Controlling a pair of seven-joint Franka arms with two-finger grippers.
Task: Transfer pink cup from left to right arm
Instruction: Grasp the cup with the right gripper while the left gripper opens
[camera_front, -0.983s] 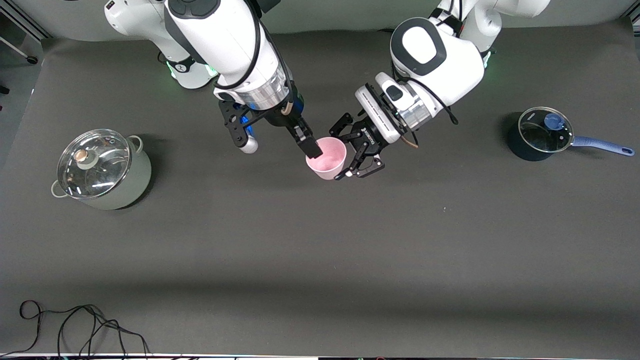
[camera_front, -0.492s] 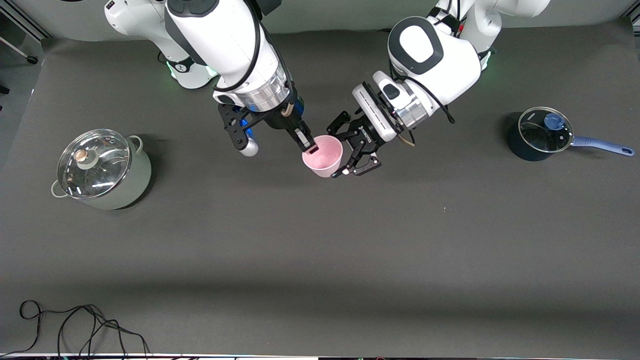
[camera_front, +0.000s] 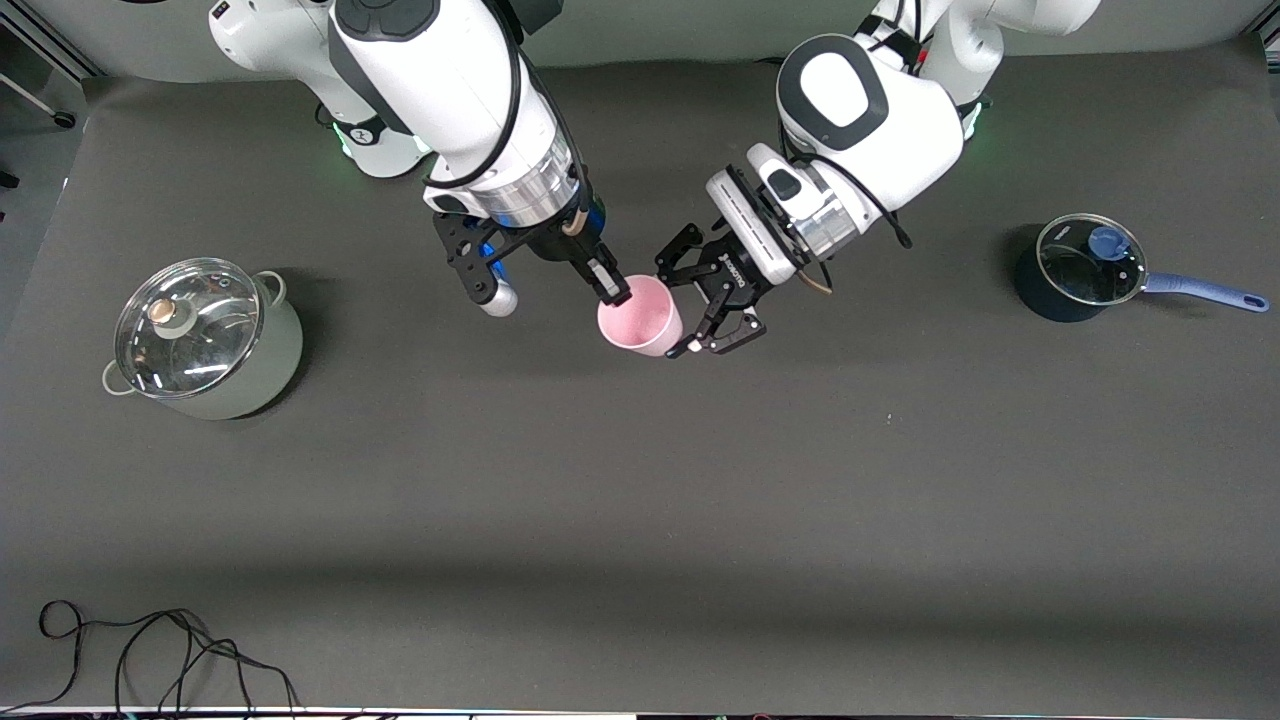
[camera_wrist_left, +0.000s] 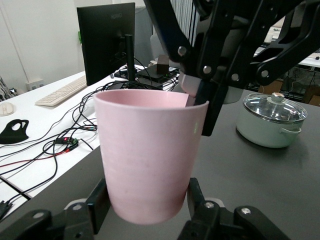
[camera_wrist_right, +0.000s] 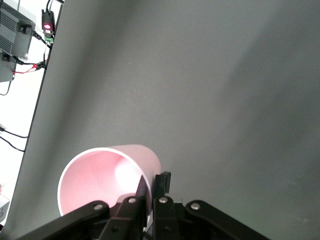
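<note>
The right gripper (camera_front: 612, 288) is pinching the rim of the pink cup (camera_front: 640, 316), one finger inside and one outside. The left gripper (camera_front: 708, 312) is sitting spread around the cup's base, fingers (camera_wrist_left: 98, 210) flanking it; actual contact I cannot tell. The cup is hanging above the table (camera_front: 700, 480), between both grippers.

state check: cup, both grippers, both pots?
pink cup: held in the air, tilted, empty.
right gripper: shut on the cup's rim, one finger inside.
left gripper: around the cup's lower body; grip unclear.
pale green pot: glass lid on.
dark blue saucepan: glass lid on.
</note>
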